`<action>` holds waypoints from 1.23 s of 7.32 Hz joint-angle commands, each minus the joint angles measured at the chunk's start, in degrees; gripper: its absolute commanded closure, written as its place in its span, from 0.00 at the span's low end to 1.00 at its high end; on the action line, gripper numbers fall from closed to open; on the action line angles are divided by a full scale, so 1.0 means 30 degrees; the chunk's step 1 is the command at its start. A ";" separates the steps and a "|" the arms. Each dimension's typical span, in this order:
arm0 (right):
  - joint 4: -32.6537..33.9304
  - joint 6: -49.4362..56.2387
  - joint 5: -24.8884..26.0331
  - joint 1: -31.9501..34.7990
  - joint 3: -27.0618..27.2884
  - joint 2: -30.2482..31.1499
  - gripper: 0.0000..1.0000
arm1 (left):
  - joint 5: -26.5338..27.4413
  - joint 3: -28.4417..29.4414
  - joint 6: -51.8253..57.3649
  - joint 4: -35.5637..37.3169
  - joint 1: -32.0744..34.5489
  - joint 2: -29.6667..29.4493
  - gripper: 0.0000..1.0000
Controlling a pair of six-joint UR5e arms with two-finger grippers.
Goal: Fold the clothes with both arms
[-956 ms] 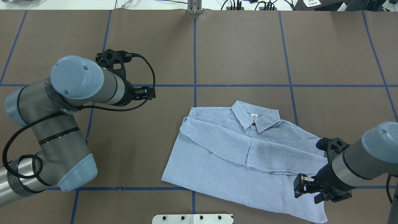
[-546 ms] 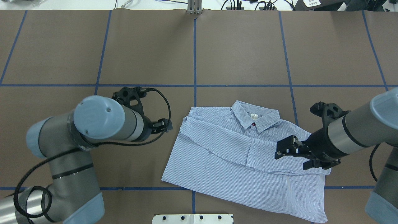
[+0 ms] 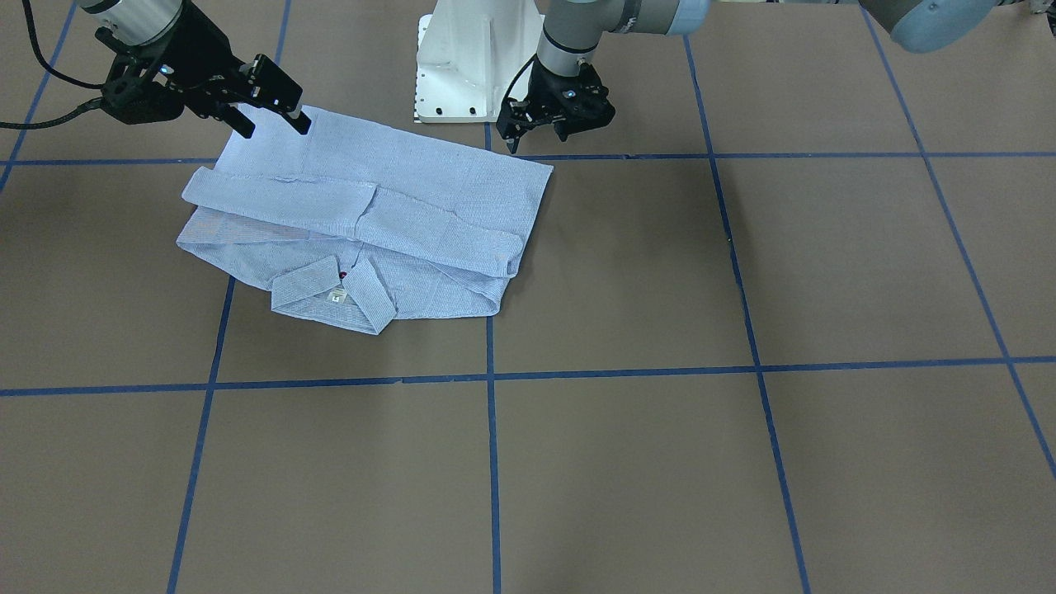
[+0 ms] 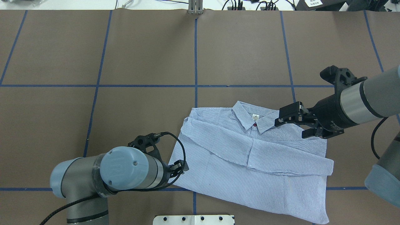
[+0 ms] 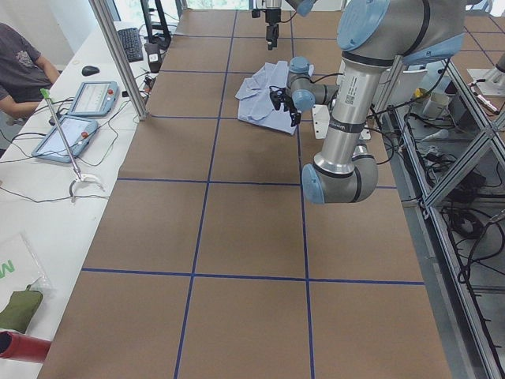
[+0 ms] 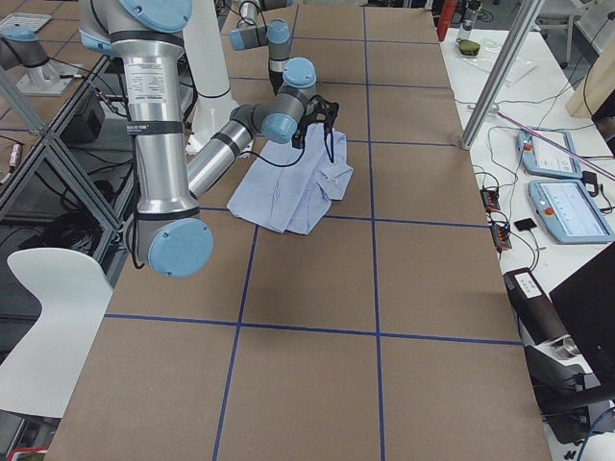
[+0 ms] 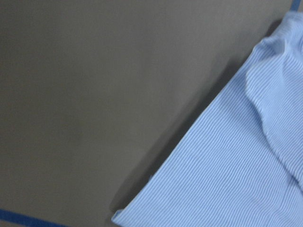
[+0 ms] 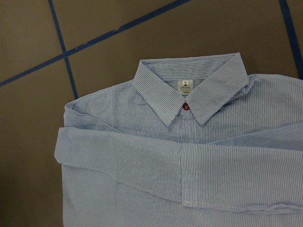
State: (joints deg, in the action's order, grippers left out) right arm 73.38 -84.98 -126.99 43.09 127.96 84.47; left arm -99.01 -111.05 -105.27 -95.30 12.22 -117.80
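Light blue-and-white finely striped button-up shirt [image 4: 250,162] lies flat on the brown paper-covered table [image 4: 140,47]. It sits mostly on the robot's right half, front up. Pointed collar [image 4: 257,116] faces away from the robot; the hem is near the white pedestal base [image 4: 193,219]. Small white neck label [image 8: 185,85] is inside the collar, with the round red button [image 8: 185,106] just under it. Both long sleeves are folded across the chest, the right one's cuff lying over the left one [image 4: 215,142].

Black two-finger left gripper [image 4: 180,166] is low at the shirt's left side edge near the hem corner, mostly hidden under its own grey wrist in the overhead view. In the front-facing view, left gripper [image 3: 540,136] points down just off that corner [image 3: 546,167]; jaws look parted and hold nothing. Contact with the cloth can't be told. Left wrist view is blurred and shows only the shirt edge [image 7: 236,179], bare table and a bit of blue tape line [image 7: 19,216]; no fingers are in frame.

Black two-finger right gripper [image 4: 290,128] hangs over the shirt's right shoulder just beside the collar, jaws spread wide and empty. In the front-facing view it [image 3: 276,128] looks raised off the fabric. Right wrist view looks down on the collar and crossed sleeves.

Blue tape grid lines [image 4: 196,56] cross the table; one runs under the shirt's left part
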 commanded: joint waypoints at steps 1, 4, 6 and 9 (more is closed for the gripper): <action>0.0001 0.0027 0.0085 0.0284 0.0031 -0.0295 0.00 | 0.0625 0.0482 -0.0272 0.0008 -0.0234 -0.0051 0.02; 0.0001 0.0027 0.0086 0.0285 0.0031 -0.0325 0.00 | 0.1303 0.1009 -0.0359 -0.0050 -0.0117 -0.0138 0.02; 0.0001 0.0027 0.0086 0.0285 0.0031 -0.0296 0.00 | 0.1509 0.1596 -0.0681 -0.0109 -0.0146 -0.0430 0.03; 0.0001 0.0027 0.0086 0.0314 0.0031 -0.0296 0.00 | 0.1509 0.2651 -0.1089 -0.0109 -0.0146 -0.1135 0.09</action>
State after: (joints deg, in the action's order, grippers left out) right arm 73.39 -84.90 -126.74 44.01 128.06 83.58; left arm -94.49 -103.79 -107.71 -95.62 11.78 -120.79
